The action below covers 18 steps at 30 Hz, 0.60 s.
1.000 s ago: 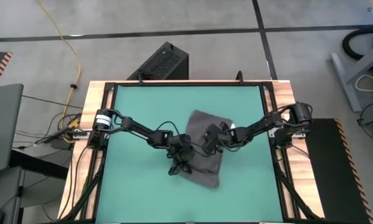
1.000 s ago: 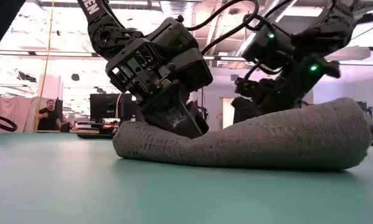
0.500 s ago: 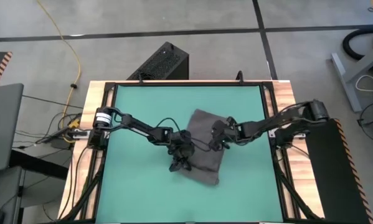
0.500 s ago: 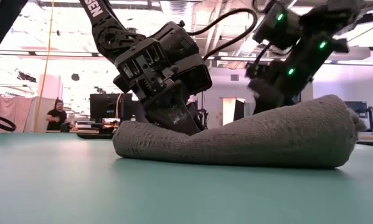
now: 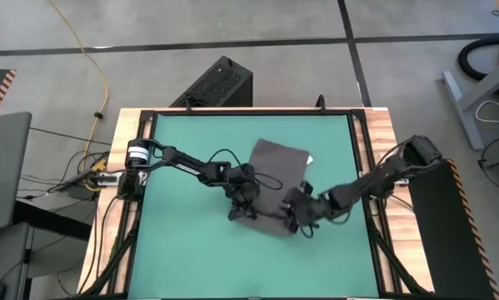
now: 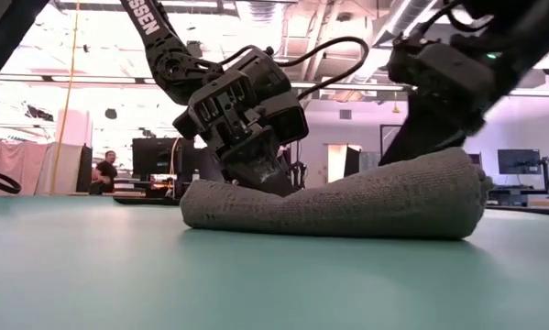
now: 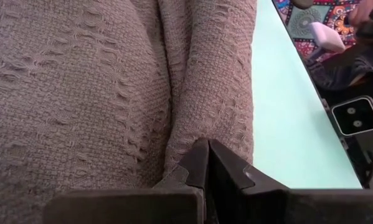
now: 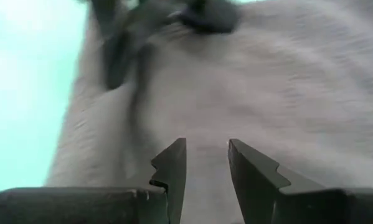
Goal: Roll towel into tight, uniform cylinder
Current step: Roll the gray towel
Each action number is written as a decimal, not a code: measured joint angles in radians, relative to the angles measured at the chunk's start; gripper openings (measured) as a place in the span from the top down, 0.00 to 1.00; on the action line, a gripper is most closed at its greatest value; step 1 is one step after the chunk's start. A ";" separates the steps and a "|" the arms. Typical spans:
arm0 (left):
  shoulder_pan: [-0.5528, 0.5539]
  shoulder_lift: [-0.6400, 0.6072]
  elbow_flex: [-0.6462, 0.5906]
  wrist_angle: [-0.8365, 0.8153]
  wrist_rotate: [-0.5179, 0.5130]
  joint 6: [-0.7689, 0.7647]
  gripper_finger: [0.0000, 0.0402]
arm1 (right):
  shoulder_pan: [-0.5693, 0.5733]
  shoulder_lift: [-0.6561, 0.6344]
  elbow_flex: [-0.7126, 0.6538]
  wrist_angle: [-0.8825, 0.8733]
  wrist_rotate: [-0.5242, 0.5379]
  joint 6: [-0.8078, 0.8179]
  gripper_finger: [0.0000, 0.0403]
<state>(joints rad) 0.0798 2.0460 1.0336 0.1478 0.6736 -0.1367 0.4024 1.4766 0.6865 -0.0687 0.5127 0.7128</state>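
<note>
L gripper [image 5: 242, 205] jaws shut, pressing towel [image 5: 276, 173] roll end; R gripper [image 5: 301, 218] jaws part-open, holding nothing. Rolling evenly, keeping both ends level, tension tight.

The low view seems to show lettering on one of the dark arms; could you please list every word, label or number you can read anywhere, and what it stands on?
"SSEN": white letters on the dark left arm, the start of the word cut off by the picture's edge.
The small white tag on the dark grey woven towel: too small to read.
The far monitors: nothing readable.
</note>
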 joint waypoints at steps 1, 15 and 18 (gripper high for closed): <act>0.001 0.000 0.000 0.000 0.000 0.000 1.00 | 0.019 0.023 0.000 0.023 0.013 0.010 0.64; 0.000 0.000 0.000 -0.003 -0.001 0.007 1.00 | 0.076 0.205 0.000 0.152 0.126 0.118 0.64; 0.000 0.000 0.000 -0.004 0.000 0.010 1.00 | 0.076 0.156 0.000 0.136 0.129 0.100 0.64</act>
<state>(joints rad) 0.0799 2.0460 1.0332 0.1436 0.6731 -0.1268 0.4783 1.6326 0.6865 0.0674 0.6419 0.8124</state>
